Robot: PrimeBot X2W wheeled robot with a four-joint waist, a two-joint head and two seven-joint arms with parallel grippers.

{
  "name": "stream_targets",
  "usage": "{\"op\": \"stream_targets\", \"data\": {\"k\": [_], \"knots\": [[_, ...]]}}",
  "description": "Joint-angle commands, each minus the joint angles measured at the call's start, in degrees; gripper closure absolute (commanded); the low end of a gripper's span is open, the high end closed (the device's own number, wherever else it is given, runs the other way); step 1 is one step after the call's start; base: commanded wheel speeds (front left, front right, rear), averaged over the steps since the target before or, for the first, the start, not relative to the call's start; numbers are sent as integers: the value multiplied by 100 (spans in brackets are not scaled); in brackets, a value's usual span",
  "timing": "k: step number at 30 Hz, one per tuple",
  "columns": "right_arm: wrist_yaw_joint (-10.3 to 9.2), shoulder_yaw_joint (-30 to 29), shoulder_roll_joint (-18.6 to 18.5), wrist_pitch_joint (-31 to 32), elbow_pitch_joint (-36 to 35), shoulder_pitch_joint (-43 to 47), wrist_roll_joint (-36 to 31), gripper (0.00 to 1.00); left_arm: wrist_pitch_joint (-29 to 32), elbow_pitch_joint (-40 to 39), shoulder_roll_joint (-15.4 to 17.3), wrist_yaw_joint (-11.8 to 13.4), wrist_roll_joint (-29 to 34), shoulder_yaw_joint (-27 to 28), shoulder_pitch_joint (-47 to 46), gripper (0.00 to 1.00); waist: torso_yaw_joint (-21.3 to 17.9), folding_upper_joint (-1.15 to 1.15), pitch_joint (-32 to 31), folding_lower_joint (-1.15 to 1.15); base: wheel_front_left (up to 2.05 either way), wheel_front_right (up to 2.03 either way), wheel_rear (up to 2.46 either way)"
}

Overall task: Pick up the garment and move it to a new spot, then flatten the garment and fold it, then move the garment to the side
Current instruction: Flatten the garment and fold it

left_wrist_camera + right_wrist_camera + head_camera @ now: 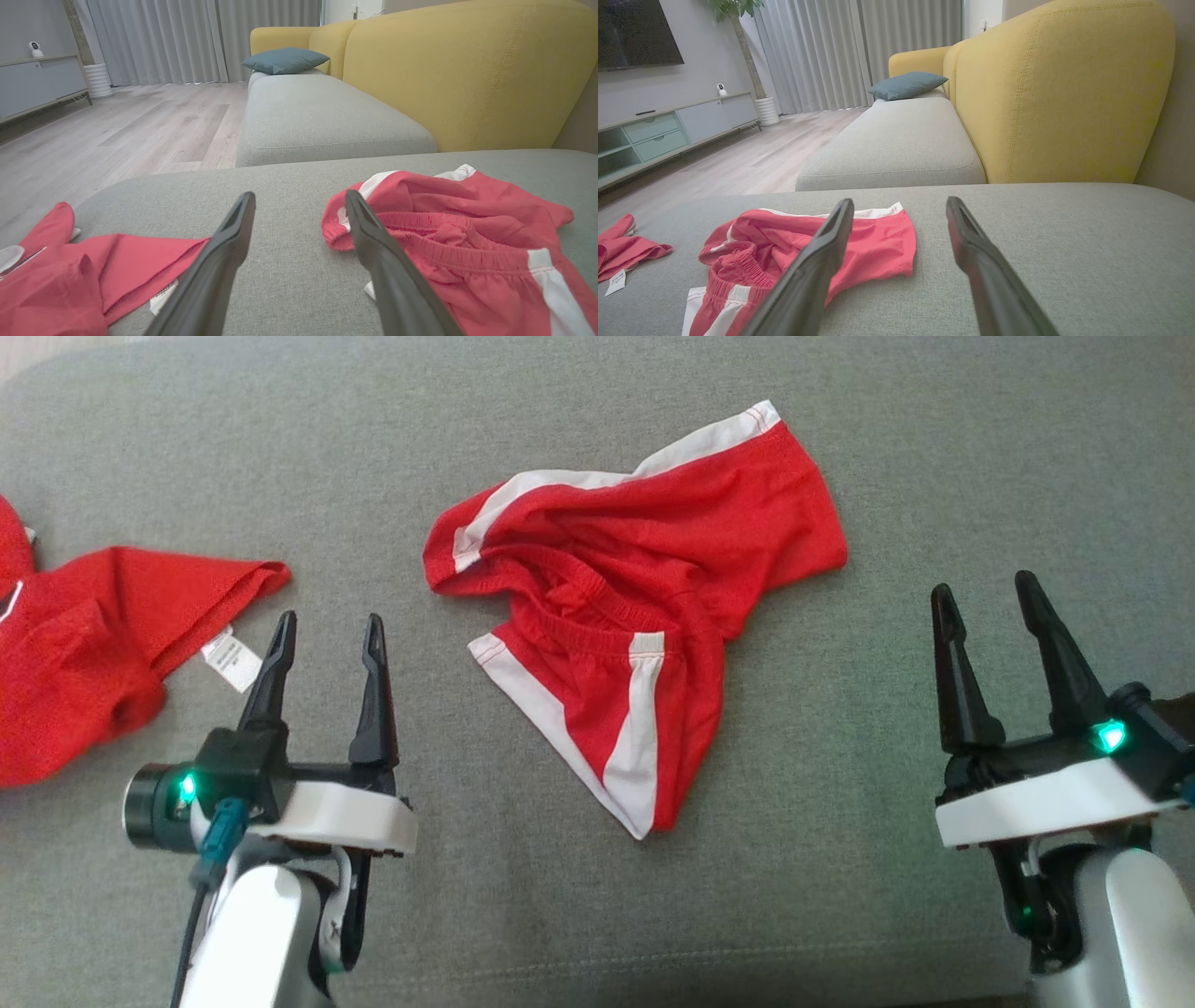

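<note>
While both arms hover low over the grey sofa seat (840, 756) in the head view, the red shorts (644, 579) with white side stripes lie crumpled near its middle, between the left end effector (329, 621) and the right end effector (982, 583) and touched by neither. Both end effectors are released, fingers spread and empty. A second red garment (93, 644) with a white label (231, 658) lies at the left edge, the label just beside the left fingertips. In the left wrist view, the two dark fingers frame bare grey fabric. The shorts' elastic waistband sits just right of the right finger, and the second garment lies to the left. Farther off stand a yellow backrest (467, 70) and a teal pillow (285, 59). In the right wrist view, the spread fingers point across the seat. The shorts lie to the left, partly behind the left finger, with bare cushion to the right.
</note>
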Motion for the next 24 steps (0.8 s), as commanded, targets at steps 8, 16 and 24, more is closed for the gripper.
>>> {"op": "stream_targets", "data": {"k": [8, 16, 24], "knots": [[37, 76, -13, 40, -262, -45, -47, 0, -5, -63, -11, -219, 18, 25, -382, 0, 16, 0, 137, 0, 0, 0, 0], [37, 209, -17, 55, -250, -241, -54, 0, 1206, 931, -97, -929, -153, -413, -1751, 0, -46, 0, 476, 0, 0, 0, 0], [37, 243, 15, -45, -90, -329, -6, 0, 1842, 2192, -144, -1232, -548, -271, -2715, 0, -268, 0, 669, 0, 0, 0, 0]]}}
